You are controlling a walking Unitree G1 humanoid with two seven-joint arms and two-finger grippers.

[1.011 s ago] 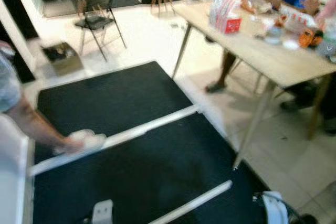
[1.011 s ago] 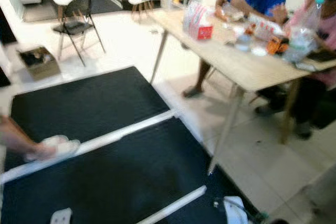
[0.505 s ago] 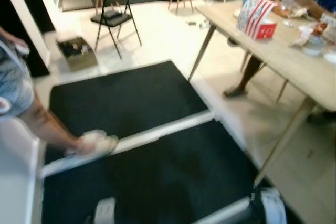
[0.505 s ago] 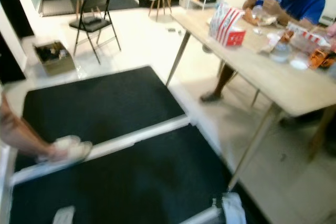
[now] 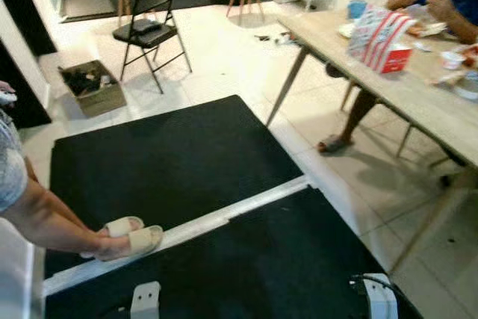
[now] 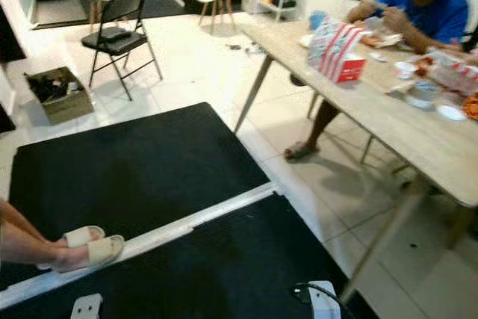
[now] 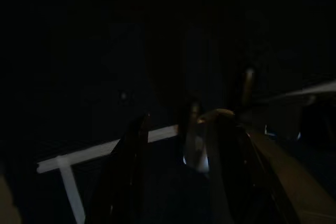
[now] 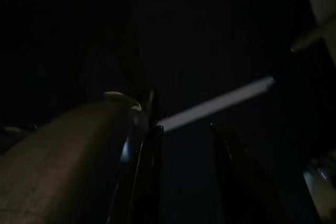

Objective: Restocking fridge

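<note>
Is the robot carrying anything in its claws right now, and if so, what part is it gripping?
It cannot be told. Both wrist views are very dark: the left gripper and right gripper hang low over the black mat, and something rounded sits beside each gripper's fingers, but it can't be identified.

mats (image 5: 172, 151): black | tape (image 5: 224, 220): white | box (image 6: 337, 51): red-white striped | sandals (image 5: 131, 235): beige

Floor ahead: black mats (image 5: 172, 155) w/ white strip (image 5: 194, 225) across, open in the middle. Obstacles: person's sandalled feet (image 5: 123, 235) on strip, left side; long table (image 6: 358, 102) w/ seated person (image 6: 418, 13) at right (legs splay toward mat); folding chair (image 5: 149, 31) and cardboard box (image 5: 93, 87) beyond far mat edge.
</note>
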